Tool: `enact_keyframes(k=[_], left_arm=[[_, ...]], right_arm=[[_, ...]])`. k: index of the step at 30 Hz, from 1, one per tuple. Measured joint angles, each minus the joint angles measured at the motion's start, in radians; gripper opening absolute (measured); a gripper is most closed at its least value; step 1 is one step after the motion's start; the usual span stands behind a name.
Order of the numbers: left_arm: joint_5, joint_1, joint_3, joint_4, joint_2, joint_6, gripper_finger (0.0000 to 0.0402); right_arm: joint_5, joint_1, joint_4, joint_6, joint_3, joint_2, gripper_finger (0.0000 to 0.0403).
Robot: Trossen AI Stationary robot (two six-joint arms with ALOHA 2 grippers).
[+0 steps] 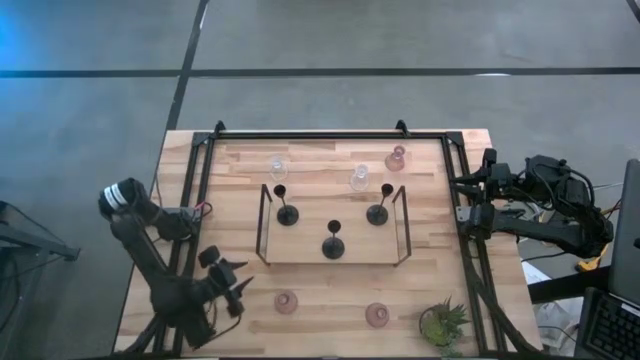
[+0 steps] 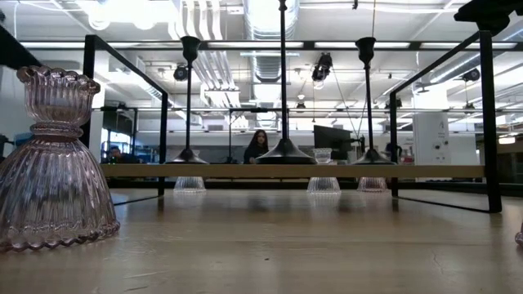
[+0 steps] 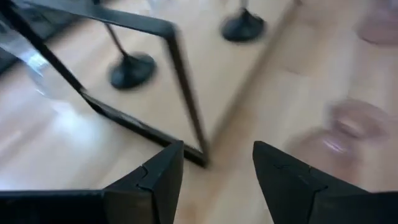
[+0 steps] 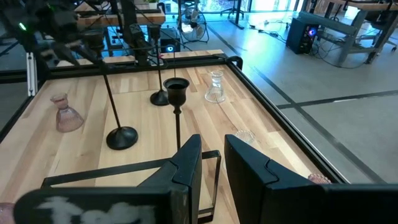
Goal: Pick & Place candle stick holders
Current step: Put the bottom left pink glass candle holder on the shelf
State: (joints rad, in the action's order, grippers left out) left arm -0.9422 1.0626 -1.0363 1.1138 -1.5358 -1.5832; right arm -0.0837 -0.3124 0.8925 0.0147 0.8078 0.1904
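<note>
From my remote station, the overhead camera lets me count three black candle stick holders: one at the centre left (image 1: pixel 287 212), one at the centre (image 1: pixel 333 244) and one at the centre right (image 1: pixel 379 211) of the frame. I count three pink glass holders: upper right of centre (image 1: pixel 396 158), lower centre left (image 1: pixel 286 301) and lower centre right (image 1: pixel 377 315). Two clear glass holders stand in the upper middle (image 1: pixel 278 167) (image 1: pixel 360 178). One green potted plant (image 1: pixel 443 322) sits at the lower right.
</note>
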Motion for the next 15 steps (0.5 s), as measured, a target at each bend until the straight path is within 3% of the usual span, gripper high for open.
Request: enact_keyframes(k=[3, 10, 15], left_arm=[[0.097, 0.000, -0.100, -0.026, 0.033, 0.133, 0.0194], [0.189, -0.031, -0.341, -0.062, 0.004, 0.515, 0.0184], [0.403, -0.119, -0.397, -0.067, -0.050, 0.635, 0.0177]], right_arm=[[0.000, 0.000, 0.000, 0.000, 0.000, 0.000, 0.0063], [0.000, 0.000, 0.000, 0.000, 0.000, 0.000, 0.0063], [0.000, 0.000, 0.000, 0.000, 0.000, 0.000, 0.0063]])
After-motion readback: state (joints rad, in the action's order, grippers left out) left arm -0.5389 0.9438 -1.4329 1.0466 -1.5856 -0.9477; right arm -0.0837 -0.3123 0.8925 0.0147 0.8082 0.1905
